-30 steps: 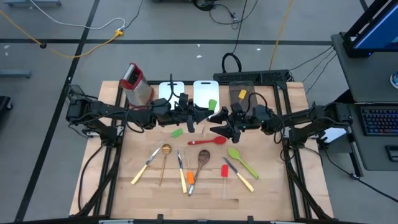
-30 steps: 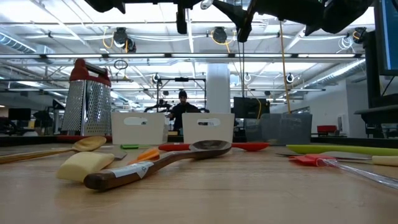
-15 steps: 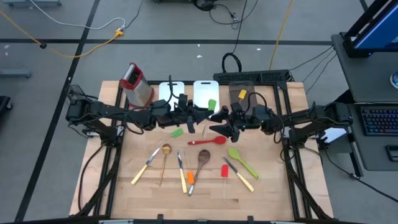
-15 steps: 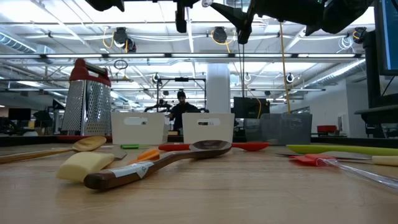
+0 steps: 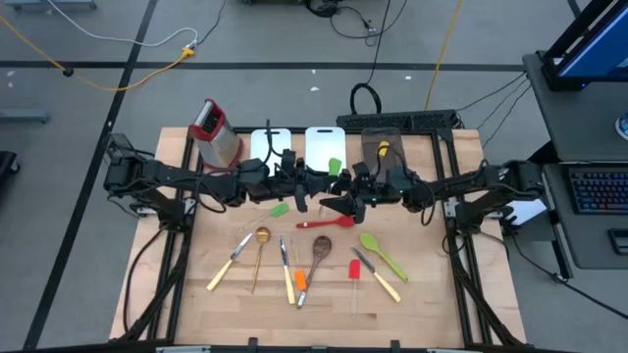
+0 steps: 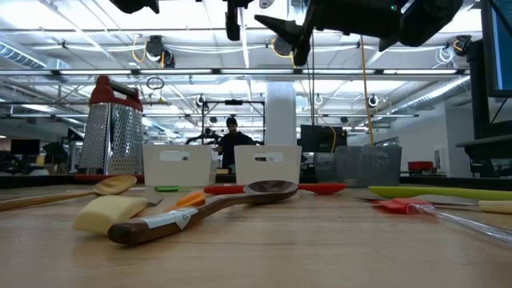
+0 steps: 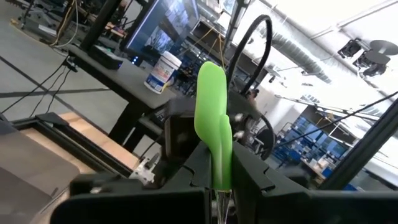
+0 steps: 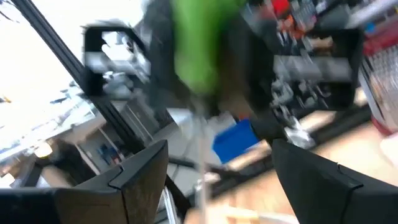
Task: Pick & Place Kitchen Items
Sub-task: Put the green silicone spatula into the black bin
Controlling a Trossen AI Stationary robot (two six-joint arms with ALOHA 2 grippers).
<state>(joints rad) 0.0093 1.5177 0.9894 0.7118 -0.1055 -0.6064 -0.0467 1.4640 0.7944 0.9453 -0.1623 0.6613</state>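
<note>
My left gripper [image 5: 320, 182] hangs above the table's middle, shut on a green spatula [image 5: 335, 165] whose green head [image 7: 211, 106] sticks out past the fingers. My right gripper [image 5: 340, 203] stands open just to its right, pointing at it. The spatula shows blurred beyond its spread fingers [image 8: 199, 43]. On the wood below lie a red spoon [image 5: 329, 224], a small green utensil [image 5: 280, 209], a gold spoon [image 5: 261, 243], a wooden spoon [image 5: 320, 251], a red spatula [image 5: 354, 270], a green spoon [image 5: 381, 251] and cream-handled knives [image 5: 228, 263]. My left gripper pinches the green spatula between its two fingers at the foot of the green head [image 7: 219, 177], where the clear handle begins. The head stands out beyond the fingertips, in line with the fingers. The spatula is lifted clear of the table.
A red-topped metal grater [image 5: 214, 130] stands at the back left. Two white trays [image 5: 267, 144] [image 5: 324, 143] and a grey tray [image 5: 381, 143] holding a yellow item line the far edge. Bare wood lies along the near edge [image 5: 324, 328].
My right gripper has moved toward the table's left, closer to my left gripper and the green spatula, and stays open. My left gripper has kept still with the spatula.
</note>
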